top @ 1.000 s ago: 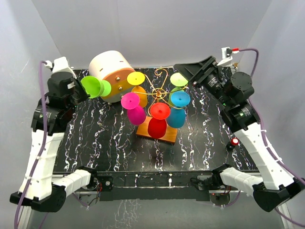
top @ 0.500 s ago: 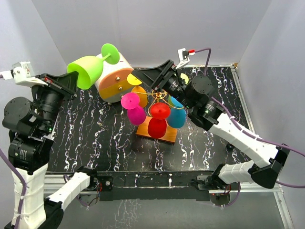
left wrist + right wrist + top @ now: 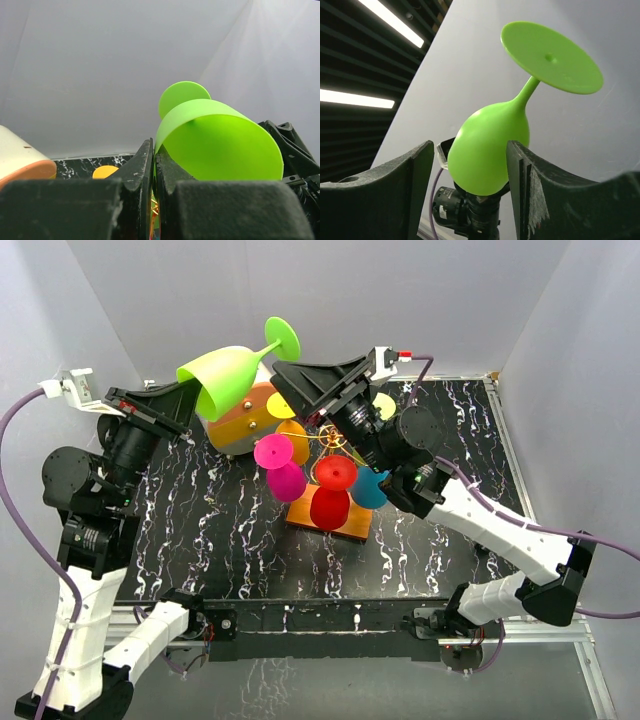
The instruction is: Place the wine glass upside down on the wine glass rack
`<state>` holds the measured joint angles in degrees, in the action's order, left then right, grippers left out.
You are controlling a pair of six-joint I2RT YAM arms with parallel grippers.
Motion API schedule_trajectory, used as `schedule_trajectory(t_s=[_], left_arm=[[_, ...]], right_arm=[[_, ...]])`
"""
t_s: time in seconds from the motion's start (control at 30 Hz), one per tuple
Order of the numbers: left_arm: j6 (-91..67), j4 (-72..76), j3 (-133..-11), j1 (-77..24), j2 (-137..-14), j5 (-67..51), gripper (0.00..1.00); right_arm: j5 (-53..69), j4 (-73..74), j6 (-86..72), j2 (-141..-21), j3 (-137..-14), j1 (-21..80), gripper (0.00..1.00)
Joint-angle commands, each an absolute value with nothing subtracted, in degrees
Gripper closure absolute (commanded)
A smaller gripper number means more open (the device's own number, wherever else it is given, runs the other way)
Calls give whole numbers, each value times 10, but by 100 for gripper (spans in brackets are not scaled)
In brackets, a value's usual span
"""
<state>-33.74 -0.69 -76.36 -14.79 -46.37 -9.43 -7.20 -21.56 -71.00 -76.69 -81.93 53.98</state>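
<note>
My left gripper (image 3: 196, 392) is shut on the rim of a lime green wine glass (image 3: 228, 373) and holds it high above the table, tilted, with its foot (image 3: 282, 337) up and to the right. In the left wrist view the jaws (image 3: 154, 152) pinch the rim of the glass (image 3: 220, 145). My right gripper (image 3: 290, 380) is open, raised and pointing at the glass. In the right wrist view the bowl (image 3: 490, 147) shows between my open fingers (image 3: 470, 150); I cannot tell whether they touch it. The gold wire wine glass rack (image 3: 335, 435) stands on its orange base (image 3: 345, 528), below the right arm.
Several glasses hang upside down on the rack: pink (image 3: 284, 475), red (image 3: 331, 498), blue (image 3: 370, 488), orange (image 3: 294, 438) and yellow ones. A cream-and-orange drum-shaped box (image 3: 245, 412) lies behind the rack at the left. White walls enclose the black marbled table (image 3: 200, 530).
My left arm has carried the green glass to the right, toward the middle. My right gripper has risen and swung left until its open fingers frame the glass.
</note>
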Motion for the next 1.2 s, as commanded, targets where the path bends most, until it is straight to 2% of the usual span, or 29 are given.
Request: schedule_trajectory(t_s=[0.0, 0.2, 0.43, 0.63, 0.8, 1.03, 1.17], left_arm=[[-352, 85, -754, -147, -457, -128, 100], [-350, 103, -747, -146, -457, -143, 100], [-348, 122, -743, -147, -462, -176, 100], [-351, 141, -729, -146, -457, -192, 100], [-347, 150, -721, -146, -454, -205, 100], [-318, 151, -725, -146, -454, -235, 100], [-305, 134, -724, -146, -446, -234, 99]], right_arm=[[-152, -261, -753, -770, -850, 562, 43], [-219, -234, -750, -777, -868, 585, 45], [-211, -236, -724, -797, -890, 591, 43], [-223, -247, -721, -802, -899, 592, 47], [-226, -267, -718, -804, -895, 592, 58], [-204, -297, -722, -802, -878, 592, 80], [-203, -332, -710, -797, -856, 592, 98]])
